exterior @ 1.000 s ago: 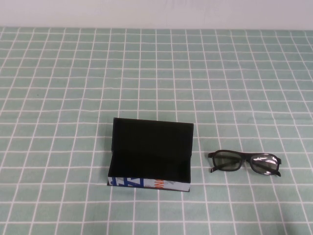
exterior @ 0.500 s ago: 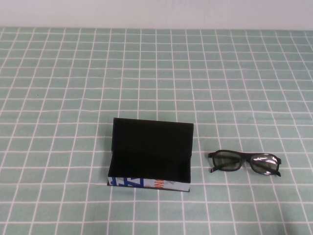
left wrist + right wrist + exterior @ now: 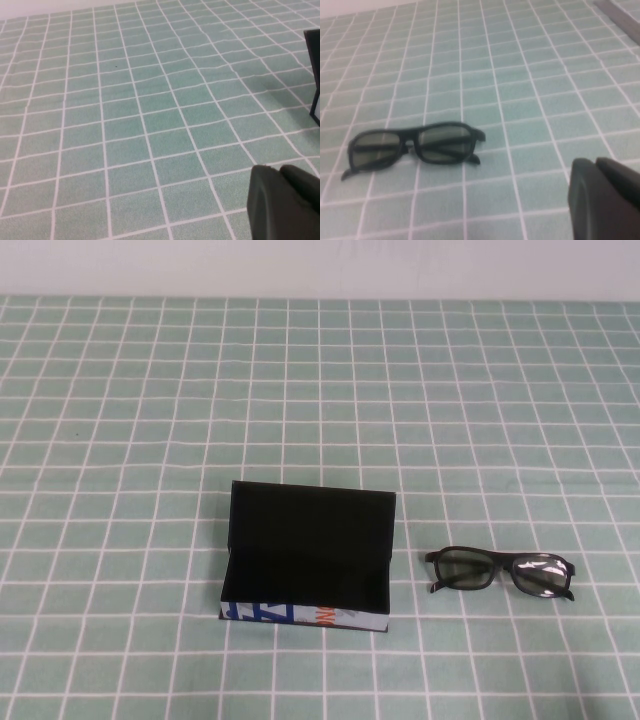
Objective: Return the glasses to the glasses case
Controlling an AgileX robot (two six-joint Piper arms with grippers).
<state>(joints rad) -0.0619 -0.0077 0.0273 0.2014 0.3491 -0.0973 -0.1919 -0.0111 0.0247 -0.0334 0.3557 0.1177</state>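
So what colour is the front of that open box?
The glasses case has a white front with blue and orange marks, best seen in the high view.

So the count: one glasses case (image 3: pixel 306 565) (lid open), one pair of glasses (image 3: pixel 501 571) to its right, one green checked tablecloth (image 3: pixel 150 420), and two grippers, the left gripper (image 3: pixel 285 205) and right gripper (image 3: pixel 605 200), each showing only in its own wrist view.

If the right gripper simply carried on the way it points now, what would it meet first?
Probably the glasses. In the right wrist view they lie on the checked cloth ahead of the right gripper, slightly off to one side, so it might just pass them. The left gripper faces bare cloth beside the glasses case.
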